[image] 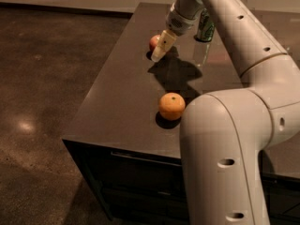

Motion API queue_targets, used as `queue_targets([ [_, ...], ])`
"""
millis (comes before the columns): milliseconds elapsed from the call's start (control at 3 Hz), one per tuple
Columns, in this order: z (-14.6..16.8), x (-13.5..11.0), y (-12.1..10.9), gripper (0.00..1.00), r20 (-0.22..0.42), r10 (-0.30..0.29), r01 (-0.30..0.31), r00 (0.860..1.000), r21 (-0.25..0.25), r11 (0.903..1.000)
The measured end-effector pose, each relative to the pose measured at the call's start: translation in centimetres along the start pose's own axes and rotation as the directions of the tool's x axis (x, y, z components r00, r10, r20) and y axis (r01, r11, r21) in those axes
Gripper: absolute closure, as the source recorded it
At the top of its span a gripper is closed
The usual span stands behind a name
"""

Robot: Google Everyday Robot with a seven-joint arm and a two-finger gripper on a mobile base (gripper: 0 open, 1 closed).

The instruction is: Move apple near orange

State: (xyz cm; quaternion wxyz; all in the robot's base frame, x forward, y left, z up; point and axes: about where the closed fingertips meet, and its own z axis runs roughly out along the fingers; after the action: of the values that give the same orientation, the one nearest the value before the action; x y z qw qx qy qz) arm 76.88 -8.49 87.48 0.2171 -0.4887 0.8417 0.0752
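gripper [159, 49] is at the far end of the table [117, 97], tilted down and to the left, tip just above the tabletop. It sits right against the near-right side of the apple [153, 41] and covers part of it. How wide the gripper stands: cannot tell from this angle, but it is holding nothing.

apple: on the tabletop, far end, toward the left edge. Only a red sliver shows past the gripper.

arm [234, 46]: bulky white joint fills the lower right foreground. From there a link rises toward the upper right, then a long link with small holes runs up and left to the wrist, which bends down to the gripper (so an overhead reach across the table). Its shadow [176, 74] falls on the tabletop between the two fruits.

orange [171, 106]: on the table near the front, dark stem dot up, just left of the big arm joint. Well apart from the apple, nothing touching it.

containers: one green-labelled can or bottle [205, 27] upright at the far end, right of the gripper, partly hidden behind the arm. Contents not visible. Pale reflection under it on the glossy top.

table is a dark cabinet-style block on a dark polished floor [42, 78].
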Motion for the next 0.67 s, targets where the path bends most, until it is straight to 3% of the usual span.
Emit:
queue_targets([
  [667,1.58,-1.68,0.32,0.41,-0.002,0.010,-0.010,1.000,-0.017,0.9998],
])
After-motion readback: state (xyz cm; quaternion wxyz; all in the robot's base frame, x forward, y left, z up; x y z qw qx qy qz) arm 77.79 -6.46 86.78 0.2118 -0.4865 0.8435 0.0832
